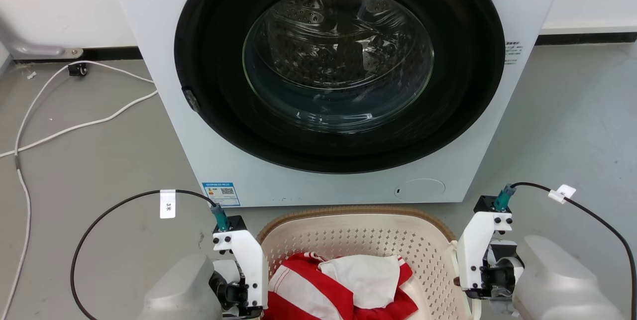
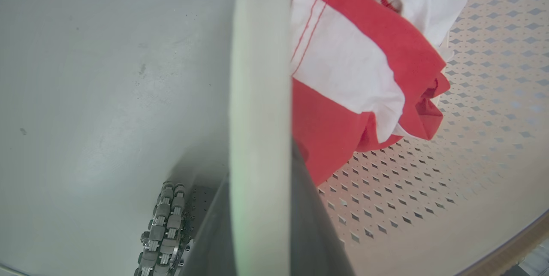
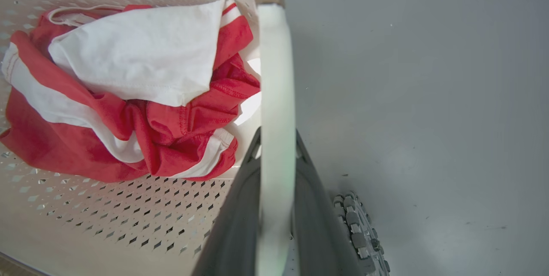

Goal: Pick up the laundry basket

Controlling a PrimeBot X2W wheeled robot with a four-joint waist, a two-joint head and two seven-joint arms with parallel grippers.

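Our left gripper (image 2: pixel 260 160) clamps one white side handle (image 2: pixel 259 53) of the laundry basket (image 1: pixel 358 240); our right gripper (image 3: pixel 278 132) clamps the other handle (image 3: pixel 276 53). The basket, between our arms, sits just before the washing machine (image 1: pixel 224 170) and holds crumpled red-and-white clothes (image 1: pixel 318 285) against its perforated cream walls.

White front-loading washing machine (image 1: pixel 338 76), white cable (image 1: pixel 102 120) on grey floor (image 1: pixel 99 170); red-and-white clothes (image 1: pixel 308 290)
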